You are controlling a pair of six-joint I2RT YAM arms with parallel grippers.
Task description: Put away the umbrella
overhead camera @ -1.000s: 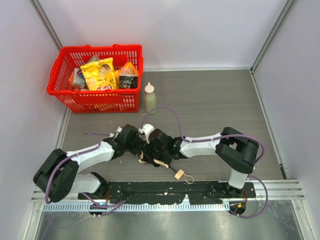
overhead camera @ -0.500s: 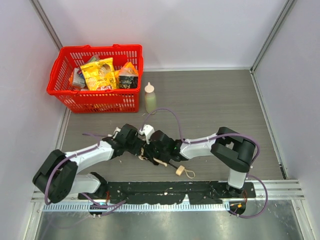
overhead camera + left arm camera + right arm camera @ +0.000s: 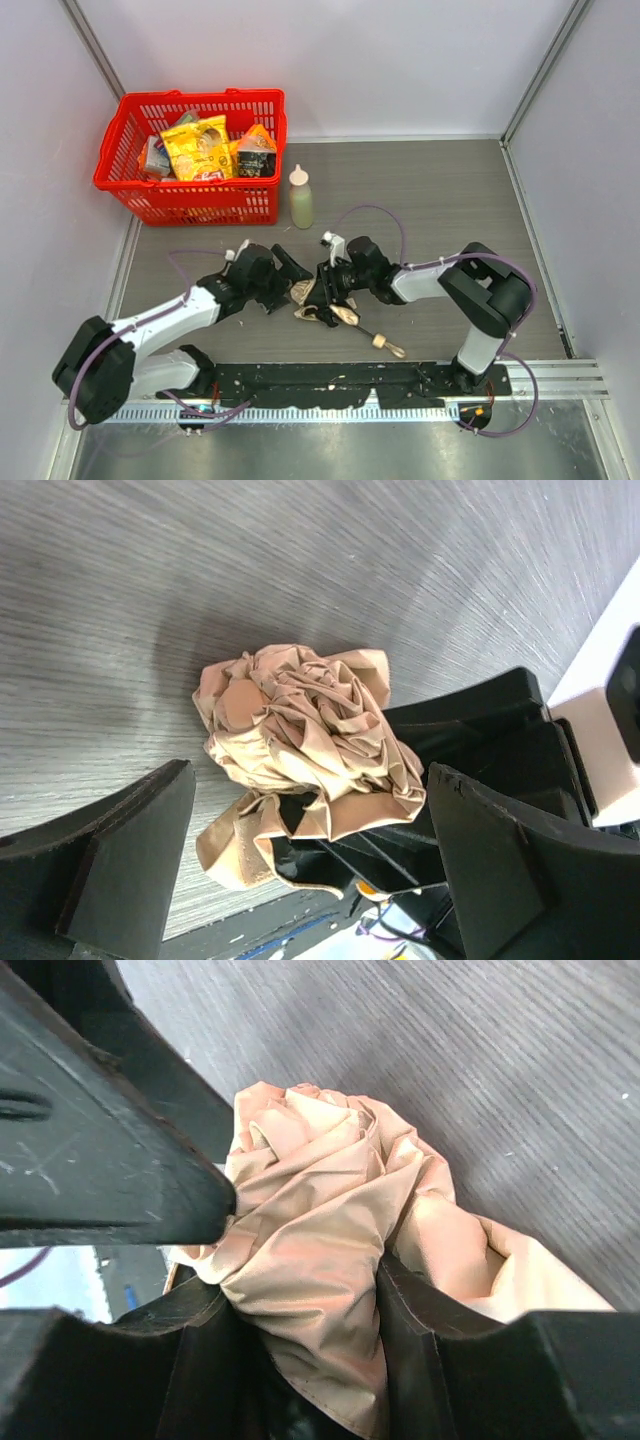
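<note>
Still well apart from the red basket at upper left. Just sprung wide apart, off the fabric after a tight hold: left gripper. Clamped on the crumpled canopy: right gripper. Lying at lower centre, loosely bunched: beige umbrella, knob handle trailing lower right. Likely freed for regripping, bundling unfinished.

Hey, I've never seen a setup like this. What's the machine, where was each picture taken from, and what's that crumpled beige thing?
Two robot arms are bolted at the near edge of the table. One picture looks down from above; the other two come from cameras on each wrist. The beige thing is a compact umbrella, its black shaft and knob lying on the table. The right fingers pinch its fabric; the left fingers stand open on either side. Farther back are a red basket of snack packets and a pale green squeeze bottle.
</note>
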